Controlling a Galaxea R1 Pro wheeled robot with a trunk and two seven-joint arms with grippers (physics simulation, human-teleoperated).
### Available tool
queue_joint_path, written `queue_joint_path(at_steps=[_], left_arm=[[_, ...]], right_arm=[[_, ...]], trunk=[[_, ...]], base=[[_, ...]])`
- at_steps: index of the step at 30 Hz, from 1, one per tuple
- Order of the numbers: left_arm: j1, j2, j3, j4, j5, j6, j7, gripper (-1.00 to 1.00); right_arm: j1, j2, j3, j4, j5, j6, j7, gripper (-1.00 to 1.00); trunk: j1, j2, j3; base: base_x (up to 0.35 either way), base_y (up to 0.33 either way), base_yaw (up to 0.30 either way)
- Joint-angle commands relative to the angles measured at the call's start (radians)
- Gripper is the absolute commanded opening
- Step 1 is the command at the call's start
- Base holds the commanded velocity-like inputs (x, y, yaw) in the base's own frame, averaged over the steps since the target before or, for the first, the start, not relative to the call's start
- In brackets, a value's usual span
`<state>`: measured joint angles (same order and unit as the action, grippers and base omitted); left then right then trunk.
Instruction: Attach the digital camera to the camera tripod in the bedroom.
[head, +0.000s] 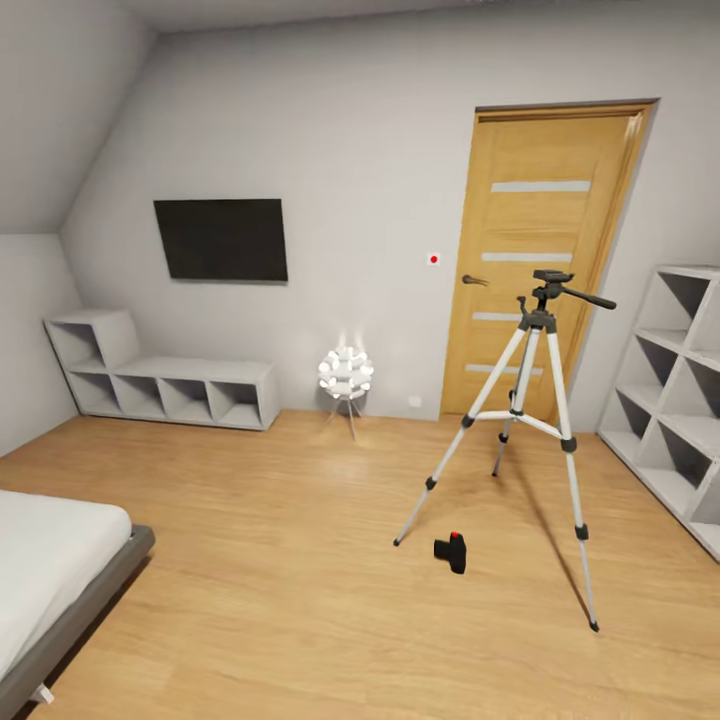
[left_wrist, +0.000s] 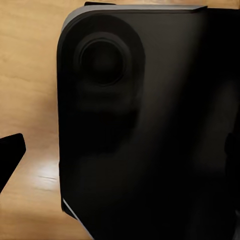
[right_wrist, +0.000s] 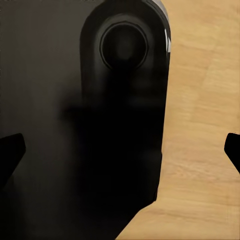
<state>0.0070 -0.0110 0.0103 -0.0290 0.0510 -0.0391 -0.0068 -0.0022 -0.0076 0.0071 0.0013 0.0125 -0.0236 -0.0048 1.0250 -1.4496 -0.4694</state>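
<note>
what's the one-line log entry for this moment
stage: approach | digital camera: on floor between front legs of camera tripod | tripod head: empty | grippers: not on camera

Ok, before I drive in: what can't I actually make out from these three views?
- Digital camera, head view: too small to tell which way its lens faces.
- Camera tripod head, head view: mounting plate too small to read.
- Both wrist views: a dark robot body part blocks most of the floor; gripper state is unclear.
- Bed, head view: cut off by the edge.
</note>
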Motion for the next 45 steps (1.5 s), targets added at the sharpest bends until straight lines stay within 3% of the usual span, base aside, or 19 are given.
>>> queue_joint_path(at_steps=[1,45], left_arm=[[0.001,0.0,0.0,-0.002,0.017,-0.001,-0.001,1.0],[0.001,-0.001,-0.001,-0.002,0.026,-0.001,-0.001,1.0]], right_arm=[[0.0,0.0,0.001,0.0,0.002,-0.002,0.0,1.0],[0.0,0.001,0.004,0.0,0.006,-0.001,0.002,1.0]], trunk=[[0.0,0.0,-0.001],[0.0,0.0,-0.001]], base=[[0.0,0.0,-0.24],[0.0,0.0,-0.24]])
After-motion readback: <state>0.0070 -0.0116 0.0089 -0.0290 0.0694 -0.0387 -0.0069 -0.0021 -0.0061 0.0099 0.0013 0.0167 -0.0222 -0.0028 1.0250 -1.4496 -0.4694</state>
